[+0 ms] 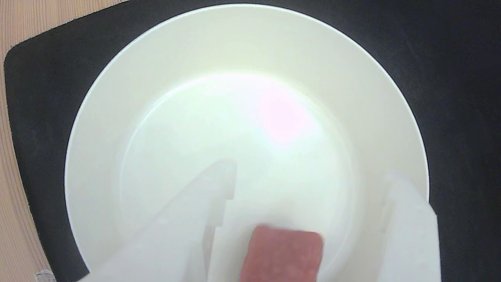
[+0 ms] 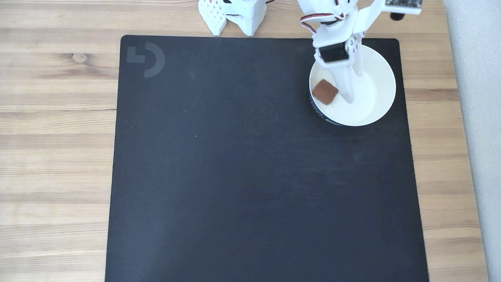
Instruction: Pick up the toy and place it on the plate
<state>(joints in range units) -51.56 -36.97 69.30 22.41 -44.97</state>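
Fixed view: we see the toy (image 2: 325, 92) lying inside the plate (image 2: 377, 103), near its left rim, at the mat's (image 2: 254, 176) far right corner. The gripper (image 2: 354, 88) hangs spread above, holding nothing.

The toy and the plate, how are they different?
The toy is reddish-brown; the plate is white inside and dark outside. The toy is squarish with rounded corners; the plate is round. The toy is far smaller than the plate and lies inside it near the left rim in the fixed view, while the plate sits on the black mat. Both lie under the open gripper.
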